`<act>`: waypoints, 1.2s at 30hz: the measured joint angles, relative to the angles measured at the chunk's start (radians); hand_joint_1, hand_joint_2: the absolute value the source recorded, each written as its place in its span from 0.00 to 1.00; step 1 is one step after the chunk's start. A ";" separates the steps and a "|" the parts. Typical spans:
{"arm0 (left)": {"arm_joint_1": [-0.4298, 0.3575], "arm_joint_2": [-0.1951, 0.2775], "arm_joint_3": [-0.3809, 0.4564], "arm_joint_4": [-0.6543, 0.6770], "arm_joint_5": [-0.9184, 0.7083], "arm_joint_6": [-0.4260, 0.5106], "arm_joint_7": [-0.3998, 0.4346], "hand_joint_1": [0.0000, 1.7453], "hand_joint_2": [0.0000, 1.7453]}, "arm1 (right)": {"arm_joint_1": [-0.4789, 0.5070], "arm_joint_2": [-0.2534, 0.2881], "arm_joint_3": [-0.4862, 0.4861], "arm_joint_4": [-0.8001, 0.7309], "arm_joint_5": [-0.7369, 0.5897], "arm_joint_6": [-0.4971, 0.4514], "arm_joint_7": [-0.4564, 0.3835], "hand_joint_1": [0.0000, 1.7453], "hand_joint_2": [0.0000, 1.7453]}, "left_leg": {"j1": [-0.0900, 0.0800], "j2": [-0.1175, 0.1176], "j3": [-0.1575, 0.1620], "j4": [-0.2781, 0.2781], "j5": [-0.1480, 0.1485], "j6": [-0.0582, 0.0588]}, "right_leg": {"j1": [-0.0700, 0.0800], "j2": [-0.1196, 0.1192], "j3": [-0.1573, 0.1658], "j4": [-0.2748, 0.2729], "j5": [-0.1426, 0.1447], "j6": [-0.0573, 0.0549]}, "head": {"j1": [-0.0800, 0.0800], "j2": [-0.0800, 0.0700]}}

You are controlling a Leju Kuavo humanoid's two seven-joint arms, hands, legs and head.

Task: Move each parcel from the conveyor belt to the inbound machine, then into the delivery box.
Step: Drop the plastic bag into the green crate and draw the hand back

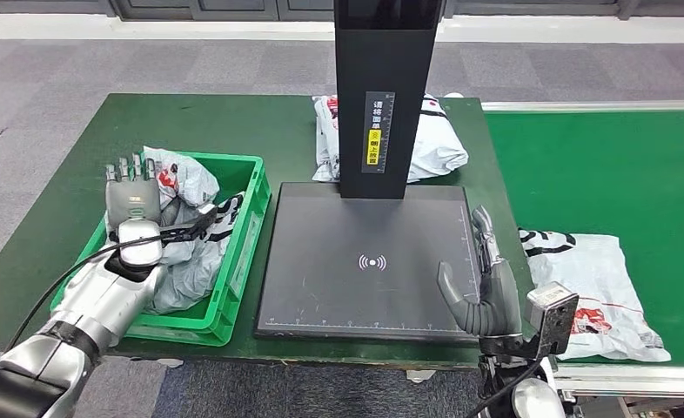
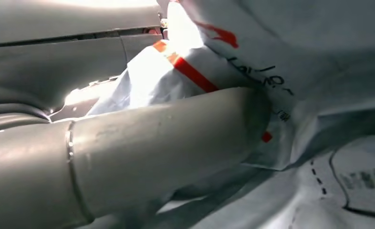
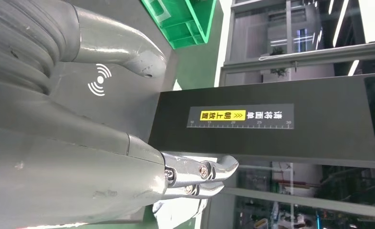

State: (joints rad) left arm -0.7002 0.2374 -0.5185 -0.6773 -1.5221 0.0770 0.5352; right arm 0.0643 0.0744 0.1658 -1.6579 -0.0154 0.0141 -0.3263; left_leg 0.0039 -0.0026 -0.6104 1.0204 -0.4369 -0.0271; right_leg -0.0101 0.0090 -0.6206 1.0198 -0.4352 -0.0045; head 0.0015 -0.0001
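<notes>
A white parcel (image 1: 595, 292) lay on the green conveyor belt (image 1: 617, 165) at the surface's right edge, another parcel (image 1: 434, 144) sat behind the inbound machine (image 1: 365, 261) near the far edge, and more parcels (image 1: 191, 235) filled the green delivery box (image 1: 243, 235) on the left. The left hand (image 1: 131, 198) moved over those parcels with fingers extended, gripping nothing. The right hand (image 1: 485, 287) hovered open over the machine's near right corner, just beside the belt parcel.

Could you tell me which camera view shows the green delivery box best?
The head view: the whole green delivery box sits on the table beside the scanner plate, parcels inside, with the left hand over them. The right wrist view catches one green corner; the left wrist view shows parcel plastic up close.
</notes>
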 joint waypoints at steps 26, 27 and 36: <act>0.155 0.062 0.140 -0.523 0.000 0.252 0.040 0.00 0.00 | 0.054 0.000 0.000 -0.021 0.018 -0.056 0.011 0.00 1.00 | 0.000 0.000 0.000 0.000 -0.001 0.000 | 0.000 -0.001 0.000 0.000 0.000 -0.001 | 0.000 0.000; 0.140 0.061 0.137 -0.505 0.000 0.226 0.036 0.00 0.00 | 0.054 0.000 0.000 -0.021 0.018 -0.056 0.011 0.00 1.00 | 0.000 0.000 0.000 0.000 -0.001 0.000 | 0.000 -0.001 0.000 0.000 0.000 -0.001 | 0.000 0.000; -0.013 -0.007 0.065 -0.125 0.000 0.096 -0.084 0.00 0.00 | 0.038 0.000 -0.007 -0.021 0.015 -0.027 0.015 0.00 1.00 | 0.000 0.002 0.000 0.000 0.000 0.000 | 0.000 0.001 -0.001 0.000 0.002 -0.002 | 0.000 0.000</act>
State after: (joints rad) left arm -0.7134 0.2305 -0.4535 -0.8027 -1.5217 0.1727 0.4516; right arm 0.1022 0.0744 0.1586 -1.6785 -0.0006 -0.0132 -0.3112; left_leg 0.0038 -0.0009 -0.6103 1.0208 -0.4366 -0.0274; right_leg -0.0102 0.0101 -0.6215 1.0196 -0.4333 -0.0062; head 0.0015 0.0000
